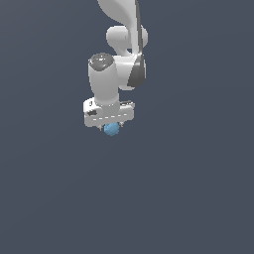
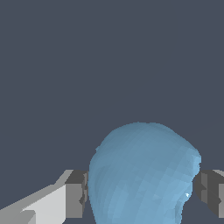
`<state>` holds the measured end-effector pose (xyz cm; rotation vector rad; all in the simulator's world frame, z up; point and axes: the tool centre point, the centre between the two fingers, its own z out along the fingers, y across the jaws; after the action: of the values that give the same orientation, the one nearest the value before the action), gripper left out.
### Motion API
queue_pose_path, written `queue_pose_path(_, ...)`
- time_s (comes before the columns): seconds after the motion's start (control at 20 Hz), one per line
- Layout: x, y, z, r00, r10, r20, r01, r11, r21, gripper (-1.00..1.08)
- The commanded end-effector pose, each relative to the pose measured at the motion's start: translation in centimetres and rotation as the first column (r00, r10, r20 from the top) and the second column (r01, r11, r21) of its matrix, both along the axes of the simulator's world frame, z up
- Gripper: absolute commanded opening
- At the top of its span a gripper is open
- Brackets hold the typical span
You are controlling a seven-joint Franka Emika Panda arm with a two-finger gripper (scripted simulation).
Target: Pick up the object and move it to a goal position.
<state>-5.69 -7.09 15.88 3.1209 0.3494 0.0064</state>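
Ball (image 1: 112,129) colour is a pale, matte blue, and its surface is slightly lumpy and faceted rather than perfectly round; in the wrist view the ball (image 2: 142,175) fills the space between the two dark grey fingertips (image 2: 78,193), with a tiny bright speck near one side. It is much narrower than the white end effector (image 1: 110,125) above it. In the exterior view the ball peeks out just beneath the end effector's pale body, tucked between the short fingers, which are mostly hidden by the hand from this angle. The wrist view shows both pads pressed against opposite sides of the ball, so the end effector is clenched on it.

The white arm (image 1: 119,54) comes down from the top of the exterior view, its joints stacked above the hand, and points straight downward. All around it lies a uniform dark slate-blue ground (image 1: 198,198), with no visible edge, border or seam in either view. Whether the ball rests on that surface or hangs above it cannot be told, since no shadow or contact line shows. Open room extends on every side of the hand, to the exterior view's left, right and below.
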Motion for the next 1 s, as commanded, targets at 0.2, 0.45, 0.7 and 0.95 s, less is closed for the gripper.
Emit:
queue_pose_path(0.2,-2.0,-2.5,7.1,1.000,0.001,0.000,-0.001,1.000,0.002,-1.00)
queue_pose_path(0.45,-3.5,-4.5,12.6,1.000,0.001,-0.001,-0.001,1.000,0.003,-1.00)
queue_pose_path(0.7,-4.9,-6.3,17.7,1.000,0.001,-0.002,-0.001,1.000,0.003,-1.00)
queue_pose_path(0.95,-5.9,-7.9,22.0,1.000,0.001,-0.003,-0.001,1.000,0.002,-1.00)
